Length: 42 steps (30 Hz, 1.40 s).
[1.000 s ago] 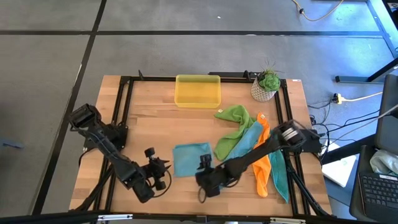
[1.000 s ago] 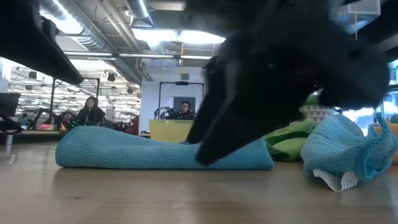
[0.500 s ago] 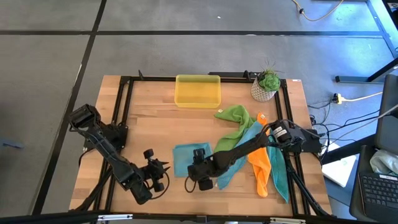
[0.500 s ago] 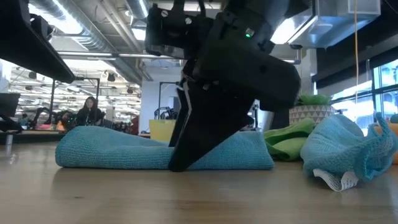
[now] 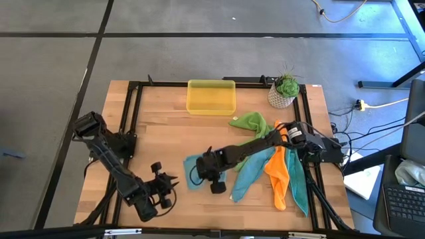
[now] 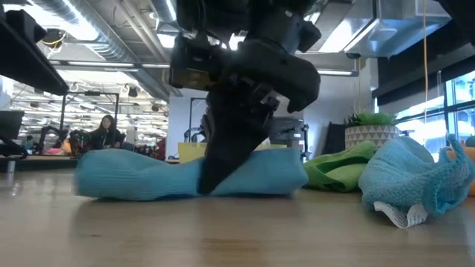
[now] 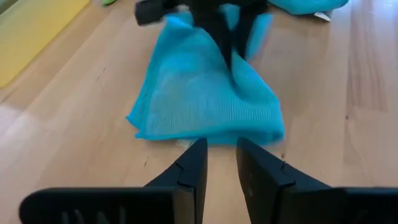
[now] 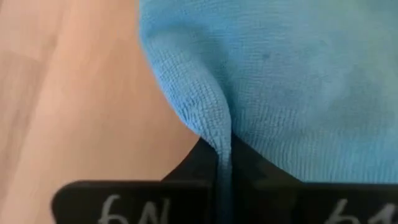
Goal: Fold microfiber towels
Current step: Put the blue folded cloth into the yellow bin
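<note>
A folded teal microfiber towel (image 5: 192, 179) lies flat on the table in front of the middle. My right gripper (image 6: 211, 182) stands over it, fingers pointing down, shut on its edge. To the left of the towel, my left gripper (image 7: 221, 157) hovers low over the wood. It points at the towel, its fingers a little apart with nothing between them. At the right, a green (image 5: 249, 126), a teal (image 5: 255, 166), an orange (image 5: 279, 176) and another teal towel (image 5: 297, 189) lie crumpled in a loose heap. My right gripper pinches a ridge of cloth at the towel's near edge (image 8: 219, 140) between its two fingers, about midway along that edge. The fingers come from above and slant down. The towel rests on the table, bunched up toward the pinch; the number of layers does not show.
A yellow tray (image 5: 211, 97) stands at the far middle and a potted plant (image 5: 284, 91) at the far right. Black frame rails (image 5: 133, 119) run along the table's sides. Bare wood shows left of the folded towel. People sit in the room beyond the table.
My right gripper has shifted a little toward the table's left and far side, over the folded towel. It has come down and shut on the towel's near edge. The towel has bunched up, its right end drawn in toward the fingers.
</note>
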### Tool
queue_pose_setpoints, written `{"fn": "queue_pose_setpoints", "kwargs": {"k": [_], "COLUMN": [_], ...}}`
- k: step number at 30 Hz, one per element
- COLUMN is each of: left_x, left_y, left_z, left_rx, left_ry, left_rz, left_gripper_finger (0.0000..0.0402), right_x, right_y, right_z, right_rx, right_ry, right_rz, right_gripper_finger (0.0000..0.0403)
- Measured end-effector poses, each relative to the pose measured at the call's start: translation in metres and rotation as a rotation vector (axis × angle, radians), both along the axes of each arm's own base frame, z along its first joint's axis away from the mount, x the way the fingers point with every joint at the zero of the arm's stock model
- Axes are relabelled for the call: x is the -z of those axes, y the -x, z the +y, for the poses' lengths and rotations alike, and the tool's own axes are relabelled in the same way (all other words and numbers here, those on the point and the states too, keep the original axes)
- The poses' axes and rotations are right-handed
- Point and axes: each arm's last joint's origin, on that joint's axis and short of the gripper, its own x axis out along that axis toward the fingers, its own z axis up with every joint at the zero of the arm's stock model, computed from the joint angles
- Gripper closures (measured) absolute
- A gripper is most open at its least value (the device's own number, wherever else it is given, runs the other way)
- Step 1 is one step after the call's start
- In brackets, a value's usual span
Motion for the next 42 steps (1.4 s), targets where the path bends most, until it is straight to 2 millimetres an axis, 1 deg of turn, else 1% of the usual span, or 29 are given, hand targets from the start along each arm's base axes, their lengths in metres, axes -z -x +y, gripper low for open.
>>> {"fn": "queue_pose_setpoints", "kwargs": {"k": [3, 7, 11, 14, 17, 19, 22, 24, 26, 27, 29, 31, 34, 37, 40, 41, 42], "left_x": [0.000, 0.000, 0.000, 0.000, 0.000, 0.000, 0.000, 0.000, 0.000, 0.000, 0.000, 0.000, 0.000, 0.000, 0.000, 0.000, 0.000], "left_y": [0.002, 0.004, 0.005, 0.006, 0.007, 0.008, 0.008, 0.008, 0.008, 0.008, 0.008, 0.008, 0.008, 0.008, 0.009, 0.009, 0.010], "left_z": [-0.002, -0.004, -0.005, -0.005, -0.006, -0.007, -0.007, -0.007, -0.007, -0.007, -0.007, -0.007, -0.007, -0.007, -0.008, -0.008, -0.009], "left_rx": [0.008, 0.014, 0.015, 0.011, 0.014, 0.019, 0.019, 0.018, 0.017, 0.017, 0.017, 0.017, 0.017, 0.018, 0.014, 0.012, 0.013], "left_ry": [0.002, 0.006, 0.014, 0.022, 0.024, 0.025, 0.026, 0.028, 0.028, 0.028, 0.028, 0.028, 0.028, 0.031, 0.050, 0.055, 0.058], "left_rz": [-0.001, -0.002, -0.004, -0.006, -0.003, -0.003, -0.004, -0.004, -0.005, -0.005, -0.005, -0.004, -0.005, -0.002, -0.002, -0.004, -0.006], "left_gripper_finger": [0.0324, 0.0324, 0.0324, 0.0324, 0.0324, 0.0324, 0.0324, 0.0324, 0.0324, 0.0324, 0.0324, 0.0324, 0.0324, 0.0324, 0.0324, 0.0324, 0.0324], "right_x": [-0.020, -0.067, -0.089, -0.116, -0.141, -0.160, -0.187, -0.196, -0.200, -0.200, -0.194, -0.177, -0.138, -0.090, -0.040, -0.028, -0.021], "right_y": [-0.001, -0.006, -0.009, -0.012, -0.007, -0.004, 0.004, 0.009, 0.014, 0.017, 0.019, 0.018, 0.009, -0.003, -0.009, -0.009, -0.009], "right_z": [-0.030, -0.078, -0.126, -0.161, -0.195, -0.218, -0.251, -0.271, -0.289, -0.296, -0.308, -0.316, -0.320, -0.318, -0.317, -0.317, -0.318], "right_rx": [0.040, 0.107, 0.153, 0.173, 0.213, 0.242, 0.280, 0.274, 0.272, 0.274, 0.272, 0.259, 0.243, 0.204, 0.175, 0.171, 0.177], "right_ry": [0.045, 0.098, 0.149, 0.185, 0.224, 0.251, 0.379, 0.490, 0.552, 0.564, 0.563, 0.518, 0.390, 0.313, 0.263, 0.250, 0.240], "right_rz": [0.018, -0.040, -0.034, -0.115, -0.135, -0.185, -0.251, -0.271, -0.286, -0.284, -0.266, -0.212, -0.125, -0.003, 0.127, 0.161, 0.179], "right_gripper_finger": [0.0391, 0.0391, 0.0391, 0.0391, 0.0391, 0.0391, 0.0391, 0.0391, 0.0391, 0.0391, 0.0391, 0.0391, 0.0391, 0.0389, 0.0366, 0.0356, 0.0344]}}
